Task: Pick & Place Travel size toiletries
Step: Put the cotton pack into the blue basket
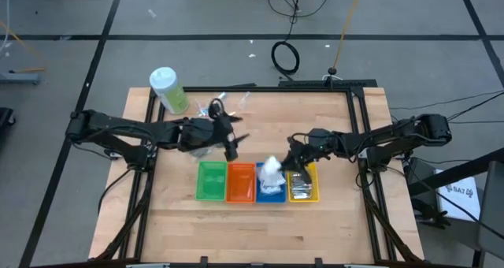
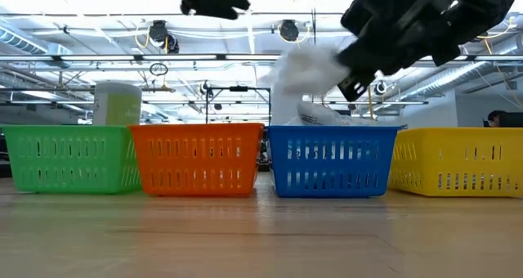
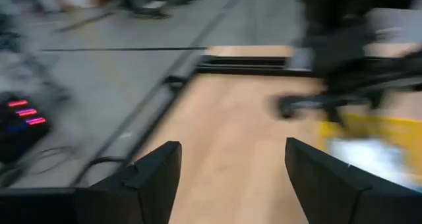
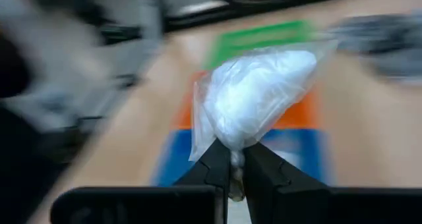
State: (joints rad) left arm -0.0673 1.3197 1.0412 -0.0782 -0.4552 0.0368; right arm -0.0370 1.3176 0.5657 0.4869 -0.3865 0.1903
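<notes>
The right pincer (image 4: 236, 159) is clamped narrowly on the gathered edge of a white packet (image 4: 254, 95), so the bulk of it hangs free ahead of the fingers. In the high view this packet (image 1: 271, 172) sits above the blue bin (image 1: 270, 191), and the low view shows it raised clear of that bin's rim (image 2: 331, 131). Judgement: the lift height serves to clear the bin wall, and the packet is either about to be lowered in or is being carried across; which cannot be told.

The left pincer (image 3: 231, 178) stands wide with nothing between its fingers, hovering over the bench (image 1: 331, 118) behind the orange bin (image 1: 240, 183), near the remaining small items (image 1: 224, 102). Silver-grey tubes (image 1: 302, 187) lie in the yellow bin (image 1: 314, 173). The green bin (image 1: 210, 181) appears to hold nothing.
</notes>
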